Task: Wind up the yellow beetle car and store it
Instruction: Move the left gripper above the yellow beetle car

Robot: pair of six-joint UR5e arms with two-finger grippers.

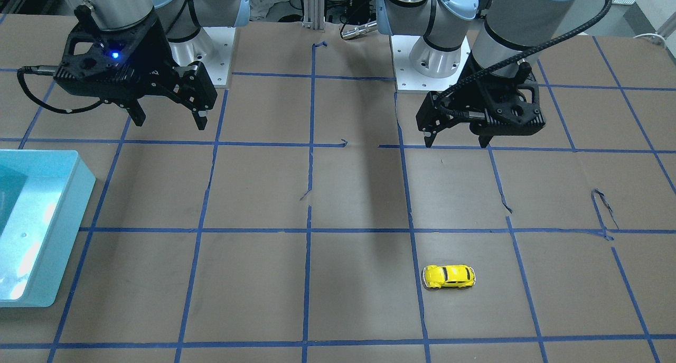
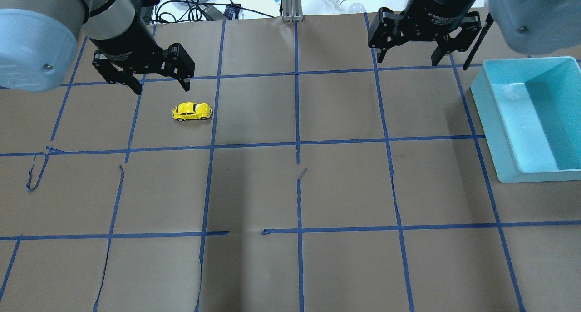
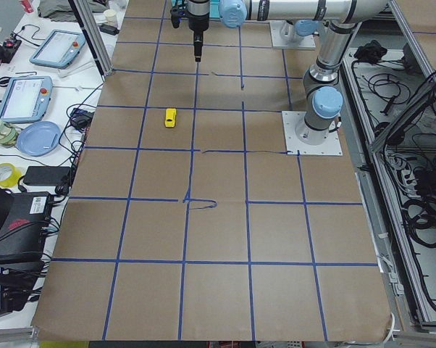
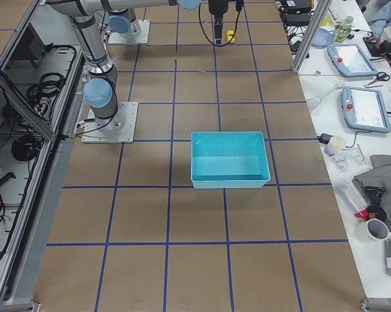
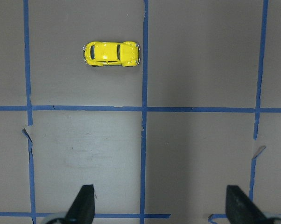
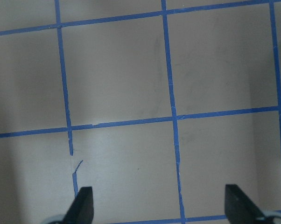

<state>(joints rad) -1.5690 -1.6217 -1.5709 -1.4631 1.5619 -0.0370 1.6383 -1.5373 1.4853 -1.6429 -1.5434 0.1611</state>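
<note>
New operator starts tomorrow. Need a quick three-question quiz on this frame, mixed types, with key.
1. True or false: the yellow beetle car lies inside the teal bin.
2. Multiple choice: which is nearer the car? A) the left gripper B) the right gripper C) both equally near.
3. Fill in: the jaws of both grippers stand ____.

Key
1. False. The car sits on the table, and the bin is far off on the robot's right side.
2. A. The car shows in the left wrist view and not in the right one.
3. Open. Neither holds anything.
</note>
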